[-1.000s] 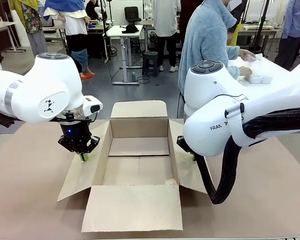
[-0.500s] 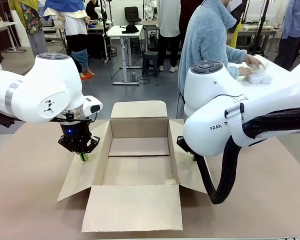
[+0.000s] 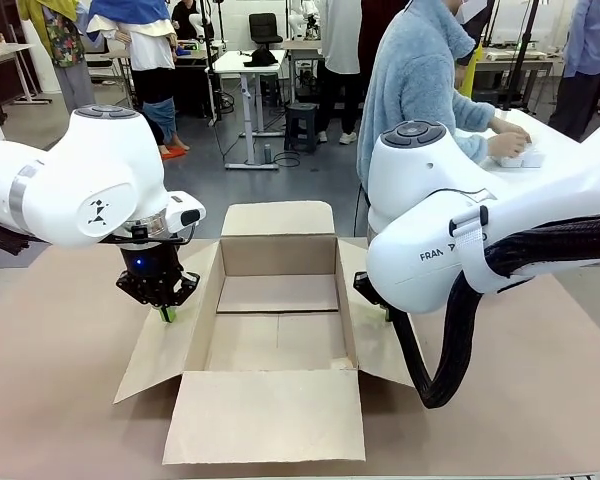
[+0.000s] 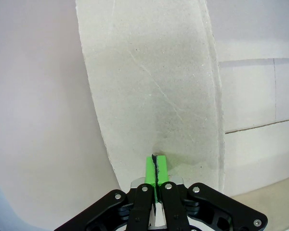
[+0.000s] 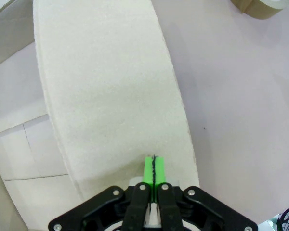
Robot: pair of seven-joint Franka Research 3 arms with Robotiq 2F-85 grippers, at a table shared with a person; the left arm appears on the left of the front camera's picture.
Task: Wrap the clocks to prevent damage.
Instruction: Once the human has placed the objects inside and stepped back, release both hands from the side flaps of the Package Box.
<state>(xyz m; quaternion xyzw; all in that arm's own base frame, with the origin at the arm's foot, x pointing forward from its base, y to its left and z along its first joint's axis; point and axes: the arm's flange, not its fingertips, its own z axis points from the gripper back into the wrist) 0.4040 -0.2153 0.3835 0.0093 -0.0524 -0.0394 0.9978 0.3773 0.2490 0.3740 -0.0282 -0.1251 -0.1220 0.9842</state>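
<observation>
The left pincer [image 3: 166, 312] points down at the left flap [image 3: 165, 350] of an open cardboard box [image 3: 278, 255]. In the left wrist view its green pads [image 4: 151, 168] are pressed together with only a thin dark seam between them. Their tips meet the flap's [image 4: 154, 86] rough grey-beige board, which shows faint scratches and a slight dent at the contact.

The box sits mid-surface [image 3: 60, 380] on a matte, pale brown top. It is rectangular, its plain floor crossed by straight seams, and all four flaps are splayed outward. The near flap [image 3: 265, 415] lies flat toward the camera and the far flap [image 3: 278, 218] leans back.

On the right flap [image 3: 370, 345], the right pincer [image 5: 154, 166] also has its pads together, tips against the smooth, pale board [image 5: 111, 86]. A brown ring-shaped roll [image 5: 260, 7] lies cut off at that view's top edge.

Far right, on a white table beyond, a person in a fuzzy light-blue top [image 3: 415, 80] has a hand [image 3: 507, 143] on small white objects [image 3: 530, 157]. They are too small to tell whether they are the clocks.
</observation>
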